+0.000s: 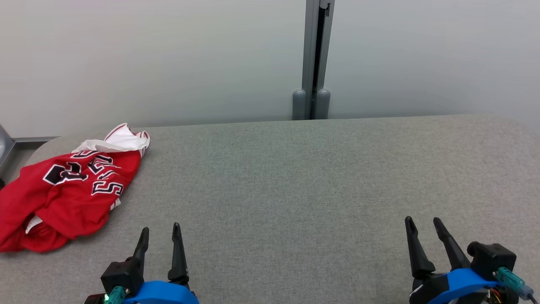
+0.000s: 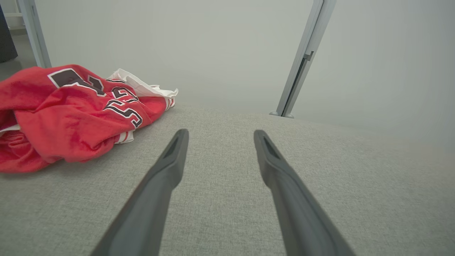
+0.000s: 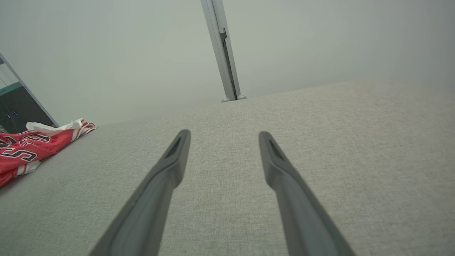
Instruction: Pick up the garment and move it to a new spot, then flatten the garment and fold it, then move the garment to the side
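The red jersey (image 1: 67,190) lies crumpled at the far left end of the grey fabric-covered counter (image 1: 295,190). Its black, white-edged lettering faces up, and a white panel is turned out at its far corner. From where I stand, the left pincer (image 1: 160,228) sits low at the near edge, released, its two dark fingers spread and holding nothing. It is near the jersey's closest fold but apart from it. The right pincer (image 1: 422,220) is well off to the right, also released, over bare cloth. Behind the counter a grey upright post (image 1: 313,63) splits the pale wall.
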Tool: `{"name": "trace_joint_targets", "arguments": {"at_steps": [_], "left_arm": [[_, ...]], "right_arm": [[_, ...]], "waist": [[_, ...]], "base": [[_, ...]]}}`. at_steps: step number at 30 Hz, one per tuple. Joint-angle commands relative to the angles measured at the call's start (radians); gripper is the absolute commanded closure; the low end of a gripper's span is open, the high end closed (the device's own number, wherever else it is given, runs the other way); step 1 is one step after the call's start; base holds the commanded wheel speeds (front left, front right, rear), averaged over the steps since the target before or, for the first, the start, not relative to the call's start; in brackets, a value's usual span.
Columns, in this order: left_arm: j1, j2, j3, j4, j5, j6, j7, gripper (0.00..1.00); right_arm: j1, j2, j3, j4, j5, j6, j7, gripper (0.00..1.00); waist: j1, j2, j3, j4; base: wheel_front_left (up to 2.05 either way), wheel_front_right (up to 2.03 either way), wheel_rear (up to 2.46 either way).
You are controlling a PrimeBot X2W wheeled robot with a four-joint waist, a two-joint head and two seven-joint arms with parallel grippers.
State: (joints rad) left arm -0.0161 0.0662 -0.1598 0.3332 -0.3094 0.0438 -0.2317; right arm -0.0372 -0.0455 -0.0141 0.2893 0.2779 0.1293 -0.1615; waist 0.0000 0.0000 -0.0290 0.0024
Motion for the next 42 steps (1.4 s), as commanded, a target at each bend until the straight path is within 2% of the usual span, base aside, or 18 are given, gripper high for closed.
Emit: {"name": "trace_joint_targets", "arguments": {"at_steps": [1, 16, 28, 35, 40, 42], "left_arm": [[0.0, 0.002, -0.003, 0.002, 0.015, 0.005, -0.008, 0.0], [0.004, 0.003, -0.034, 0.014, 0.088, 0.025, -0.035, 0.0], [0.001, 0.006, -0.038, 0.017, 0.07, 0.023, -0.034, 0.0], [-0.015, 0.017, -0.048, 0.009, 0.082, 0.024, -0.035, 0.0], [-0.005, 0.029, -0.041, -0.004, 0.089, 0.032, -0.035, 0.0], [0.004, 0.041, -0.034, -0.013, 0.09, 0.036, -0.035, 0.0]], "right_arm": [[0.007, -0.008, -0.002, -0.001, -0.022, 0.002, -0.01, 0.0], [0.013, -0.008, 0.001, 0.004, -0.127, 0.003, -0.033, 0.0], [0.02, -0.008, -0.009, 0.0, -0.125, 0.002, -0.033, 0.0], [0.028, -0.007, -0.022, -0.004, -0.13, 0.002, -0.03, 0.0], [0.04, -0.007, -0.021, -0.006, -0.123, 0.002, -0.033, 0.0], [0.04, -0.007, -0.012, -0.003, -0.119, 0.002, -0.035, 0.0]], "waist": [[0.0, 0.0, 0.0, 0.0], [0.0, 0.0, -0.004, 0.001], [0.0, 0.0, -0.004, 0.009], [0.0, 0.0, -0.001, 0.103], [0.0, 0.0, -0.003, 0.229], [0.0, 0.0, -0.005, 0.312]], "base": [[0.0, 0.0, 0.0], [0.0, 0.0, 0.0], [0.0, 0.0, 0.0], [0.0, 0.0, 0.0], [0.0, 0.0, 0.0], [0.0, 0.0, 0.0]]}}
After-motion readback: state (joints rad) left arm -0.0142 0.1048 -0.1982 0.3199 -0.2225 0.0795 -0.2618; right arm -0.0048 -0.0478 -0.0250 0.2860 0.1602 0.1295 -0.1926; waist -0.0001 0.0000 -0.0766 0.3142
